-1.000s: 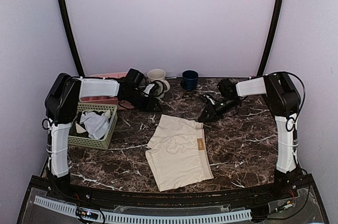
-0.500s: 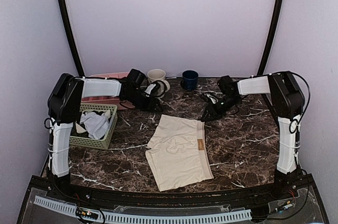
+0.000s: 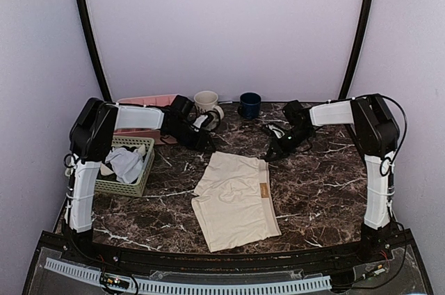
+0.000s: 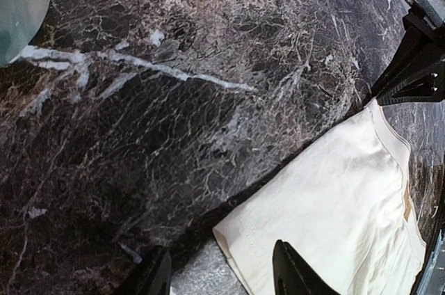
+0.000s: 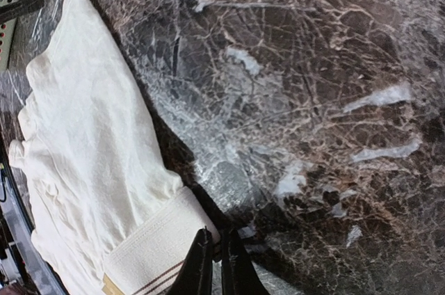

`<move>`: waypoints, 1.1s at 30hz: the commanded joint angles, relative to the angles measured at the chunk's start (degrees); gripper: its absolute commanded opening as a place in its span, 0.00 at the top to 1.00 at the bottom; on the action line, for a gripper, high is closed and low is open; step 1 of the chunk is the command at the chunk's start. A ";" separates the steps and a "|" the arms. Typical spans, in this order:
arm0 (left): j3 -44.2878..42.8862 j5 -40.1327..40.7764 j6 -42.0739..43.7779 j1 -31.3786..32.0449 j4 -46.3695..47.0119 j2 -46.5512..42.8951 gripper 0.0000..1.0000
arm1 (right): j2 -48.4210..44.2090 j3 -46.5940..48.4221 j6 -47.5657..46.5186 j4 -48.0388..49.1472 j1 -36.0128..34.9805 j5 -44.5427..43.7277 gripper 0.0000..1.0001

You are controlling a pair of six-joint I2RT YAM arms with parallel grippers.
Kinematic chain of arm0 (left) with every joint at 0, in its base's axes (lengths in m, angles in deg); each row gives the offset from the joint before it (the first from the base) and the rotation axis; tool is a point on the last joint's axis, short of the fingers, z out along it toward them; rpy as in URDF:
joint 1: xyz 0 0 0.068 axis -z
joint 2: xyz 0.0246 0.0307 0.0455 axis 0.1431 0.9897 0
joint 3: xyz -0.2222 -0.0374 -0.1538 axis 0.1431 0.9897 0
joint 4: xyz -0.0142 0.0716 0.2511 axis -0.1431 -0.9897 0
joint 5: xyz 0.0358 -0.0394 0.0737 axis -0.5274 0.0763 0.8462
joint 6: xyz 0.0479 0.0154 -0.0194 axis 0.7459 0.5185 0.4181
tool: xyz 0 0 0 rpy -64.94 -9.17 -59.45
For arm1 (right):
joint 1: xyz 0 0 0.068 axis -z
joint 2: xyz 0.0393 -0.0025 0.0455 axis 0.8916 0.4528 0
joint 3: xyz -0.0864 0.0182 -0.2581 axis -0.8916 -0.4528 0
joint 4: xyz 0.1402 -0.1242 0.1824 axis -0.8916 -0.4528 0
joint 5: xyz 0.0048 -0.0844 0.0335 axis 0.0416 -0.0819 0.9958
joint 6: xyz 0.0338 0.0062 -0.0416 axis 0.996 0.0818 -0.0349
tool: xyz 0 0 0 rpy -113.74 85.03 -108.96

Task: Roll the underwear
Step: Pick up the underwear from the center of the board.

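Note:
The underwear (image 3: 236, 197) lies flat in the middle of the marble table, cream-beige, with a small brown label (image 3: 264, 190) on its waistband. My left gripper (image 3: 201, 143) hovers low over its far left leg corner. In the left wrist view the gripper (image 4: 222, 277) is open, with that hem corner of the underwear (image 4: 341, 211) between the black fingers (image 4: 295, 274). My right gripper (image 3: 272, 153) is at the far right waistband corner. In the right wrist view the gripper (image 5: 217, 267) is shut, pinching the edge of the underwear's ribbed waistband (image 5: 149, 246).
A green basket (image 3: 142, 170) holding white and grey cloths stands at the left. A cream mug (image 3: 206, 100), a blue mug (image 3: 249, 104) and a pink tray (image 3: 142, 100) line the back edge. The right arm's black gripper shows in the left wrist view (image 4: 417, 51).
The right gripper's fingers have closed at the waistband corner. Both arms have crept slightly inward toward the underwear's far edge. The underwear lies as before.

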 commanded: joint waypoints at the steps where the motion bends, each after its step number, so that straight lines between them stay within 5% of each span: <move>1: -1.89 -1.11 1.64 -0.23 -1.62 0.83 0.47 | 2.93 -0.09 0.05 -2.73 -0.71 -2.96 0.97; 12: -4.45 -5.71 2.35 -0.07 -1.15 4.64 0.50 | 2.75 2.50 1.13 -3.17 -0.49 -3.60 1.00; 19: -5.12 -7.62 3.59 0.31 -2.69 6.01 0.65 | 2.84 3.87 1.40 -3.65 -0.32 -3.38 1.00; 27: -6.59 -4.85 3.90 -1.21 -3.94 3.96 1.00 | 1.31 5.70 2.58 -3.08 0.20 -2.77 1.00; 33: -10.90 -6.93 3.75 -2.54 -3.06 2.21 1.00 | -0.93 9.07 3.67 -2.30 1.04 -1.96 1.00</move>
